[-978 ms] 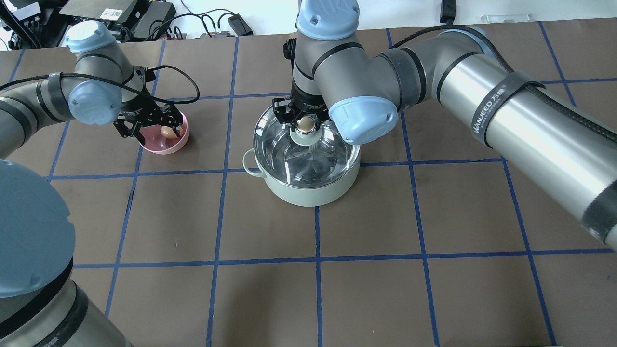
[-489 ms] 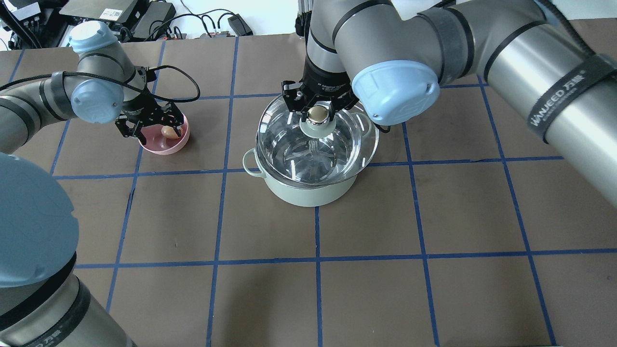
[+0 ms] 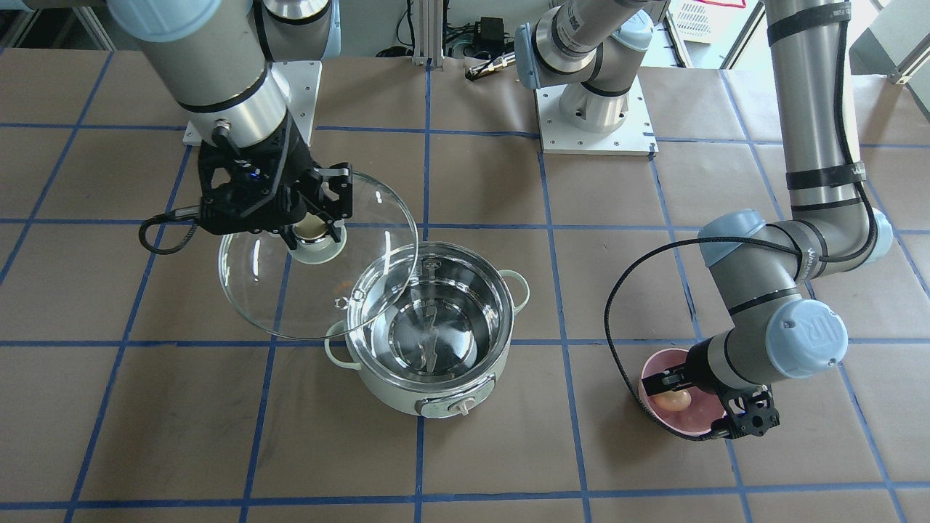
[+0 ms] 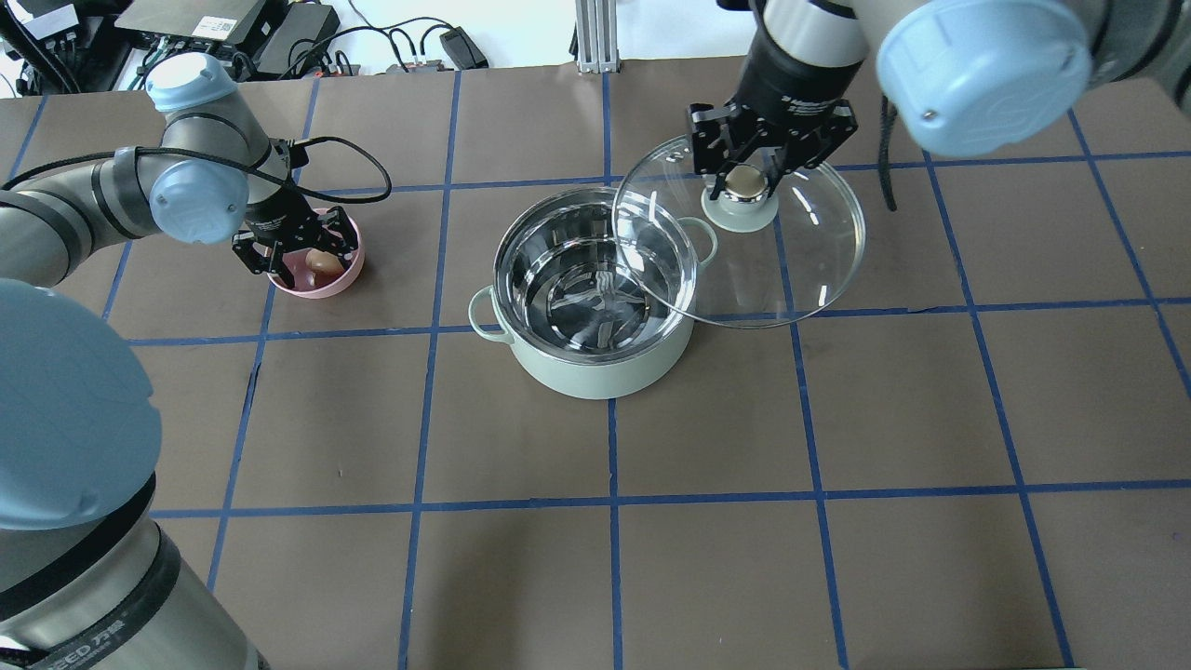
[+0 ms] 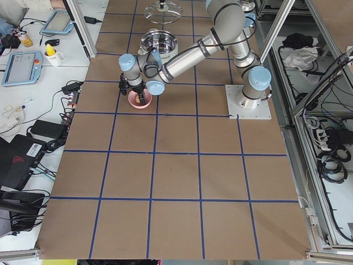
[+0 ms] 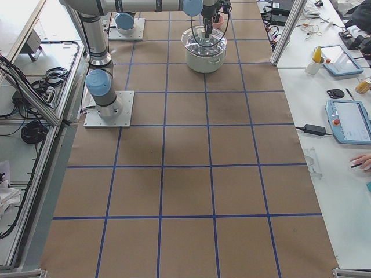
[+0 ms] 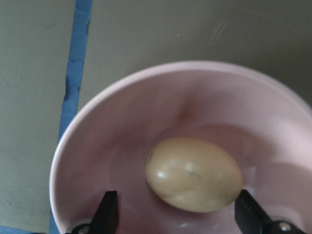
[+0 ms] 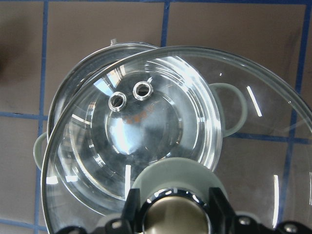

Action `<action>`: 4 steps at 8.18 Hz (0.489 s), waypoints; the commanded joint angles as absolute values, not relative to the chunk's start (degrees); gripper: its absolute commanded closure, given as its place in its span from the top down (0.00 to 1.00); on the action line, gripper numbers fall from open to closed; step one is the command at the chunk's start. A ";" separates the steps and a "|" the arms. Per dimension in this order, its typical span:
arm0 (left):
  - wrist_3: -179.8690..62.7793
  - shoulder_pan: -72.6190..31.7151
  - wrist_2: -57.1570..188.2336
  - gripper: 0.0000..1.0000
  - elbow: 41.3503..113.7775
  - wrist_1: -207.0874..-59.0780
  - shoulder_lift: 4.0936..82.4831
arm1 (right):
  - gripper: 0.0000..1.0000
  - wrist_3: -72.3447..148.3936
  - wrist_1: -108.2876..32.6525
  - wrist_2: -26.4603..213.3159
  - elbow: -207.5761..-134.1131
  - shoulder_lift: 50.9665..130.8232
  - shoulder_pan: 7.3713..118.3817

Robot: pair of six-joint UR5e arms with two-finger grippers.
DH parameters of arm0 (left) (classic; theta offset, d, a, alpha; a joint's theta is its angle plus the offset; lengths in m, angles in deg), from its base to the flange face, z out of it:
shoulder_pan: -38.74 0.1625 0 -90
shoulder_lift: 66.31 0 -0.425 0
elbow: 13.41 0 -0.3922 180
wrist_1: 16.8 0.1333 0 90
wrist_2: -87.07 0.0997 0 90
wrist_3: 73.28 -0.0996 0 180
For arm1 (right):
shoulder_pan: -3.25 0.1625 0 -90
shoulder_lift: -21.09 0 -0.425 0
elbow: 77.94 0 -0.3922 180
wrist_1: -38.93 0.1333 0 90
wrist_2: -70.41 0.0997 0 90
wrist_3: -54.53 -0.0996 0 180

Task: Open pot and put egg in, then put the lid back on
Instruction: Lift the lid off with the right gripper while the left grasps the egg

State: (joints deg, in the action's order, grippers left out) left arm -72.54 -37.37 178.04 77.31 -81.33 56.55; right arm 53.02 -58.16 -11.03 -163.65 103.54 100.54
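Two grasps: my right jaws clamp the knob (image 4: 744, 182), the lid (image 4: 791, 270) hanging beneath them mostly clear of the pot (image 4: 595, 368) for loading; the egg (image 7: 194, 174) lies between my wide left jaws.

White print on black fabric strap (image 4: 98, 642) round the grey arm, overhead view lower left: partial "…JEED 万…". Pale blue round joint cap (image 3: 808, 328), front view lower right: embossed mark, looks like "UR". Gripper-body print illegible.
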 commanded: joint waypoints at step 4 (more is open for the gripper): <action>-70.38 -37.63 178.04 0.27 75.90 -82.45 56.21 | 0.00 75.50 -48.44 -13.70 -163.63 109.15 83.78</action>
